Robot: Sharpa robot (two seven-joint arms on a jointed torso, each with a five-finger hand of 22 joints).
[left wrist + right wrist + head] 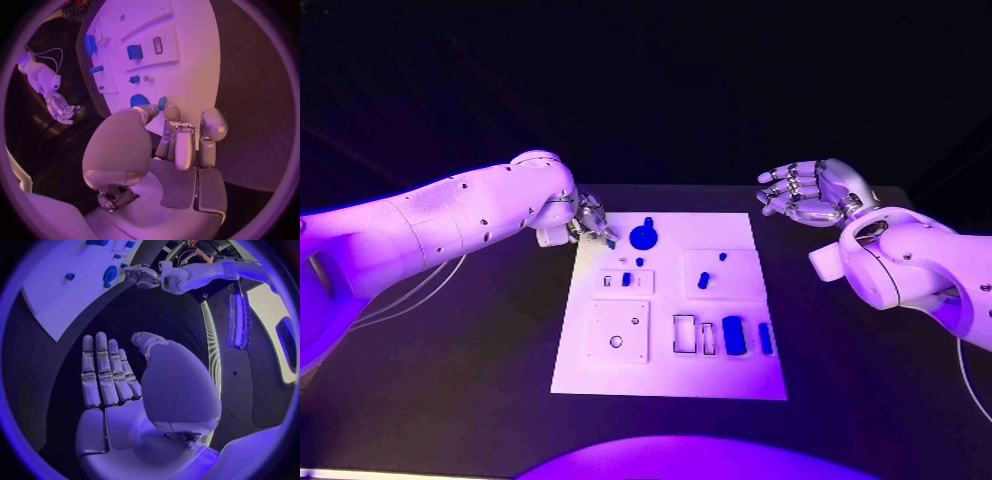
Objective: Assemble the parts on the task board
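Note:
The white task board [668, 340] lies in the middle of the black table. My left hand [589, 222] hovers over the board's far left corner and pinches a small blue part [162, 103] between its thumb and a fingertip. A round blue part with a stem [643, 236] lies just beside those fingers. Small blue parts sit in the board's recesses: one in the left middle block [626, 279], two in the right middle block [704, 281], and two long ones near the right edge [734, 335]. My right hand [808, 195] is raised beyond the board's far right corner, fingers stretched out, holding nothing.
Black table [473, 380] surrounds the board on every side. A square plate with a small hole [617, 330] sits at the board's near left. Thin white cables [408, 290] trail off my left arm over the table's left side.

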